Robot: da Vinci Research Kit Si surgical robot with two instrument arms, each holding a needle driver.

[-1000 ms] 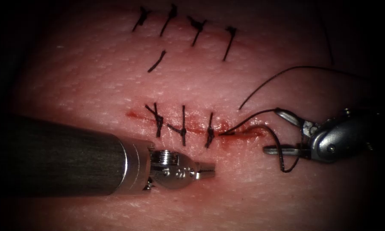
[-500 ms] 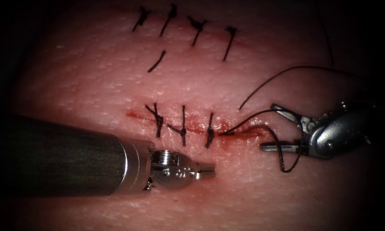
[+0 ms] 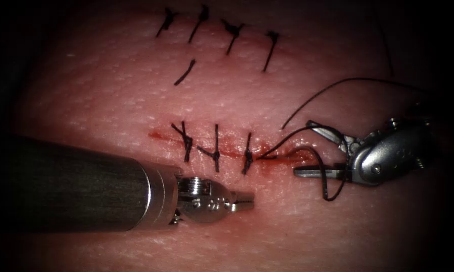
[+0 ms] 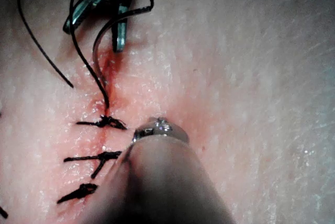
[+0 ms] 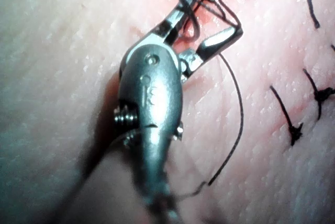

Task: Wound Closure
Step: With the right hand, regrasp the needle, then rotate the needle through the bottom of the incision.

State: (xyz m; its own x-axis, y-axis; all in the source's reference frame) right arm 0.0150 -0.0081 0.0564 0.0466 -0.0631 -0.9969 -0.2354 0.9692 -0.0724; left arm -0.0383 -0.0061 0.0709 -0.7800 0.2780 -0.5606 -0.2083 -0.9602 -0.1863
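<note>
Tissue (image 3: 111,95) of pork belly lies under both tools, its cut (image 3: 227,150) running across the middle of the endoscope frame with three dark stitches (image 3: 216,148) tied over it and red fluid (image 3: 272,157) pooled at its right end. A second row of stitches (image 3: 232,31) sits along the upper edge of the frame, with one loose cut end of thread (image 3: 185,72) lying below it. From the lower left, the left hand (image 3: 243,202) rests just below the cut, clenched and grasping nothing, its tip touching or just above the tissue; which one cannot be told. At the right end of the cut, the right hand (image 3: 307,147) stands wide apart, released, one finger above the line of the cut and one below it. Thread (image 3: 307,103) rises from the last stitch, curls between and around those parted fingers, and arcs off toward the upper right of the frame. No part of the thread is pinched. In the right wrist view the same thread (image 5: 238,103) loops over the spread right hand (image 5: 209,17).
</note>
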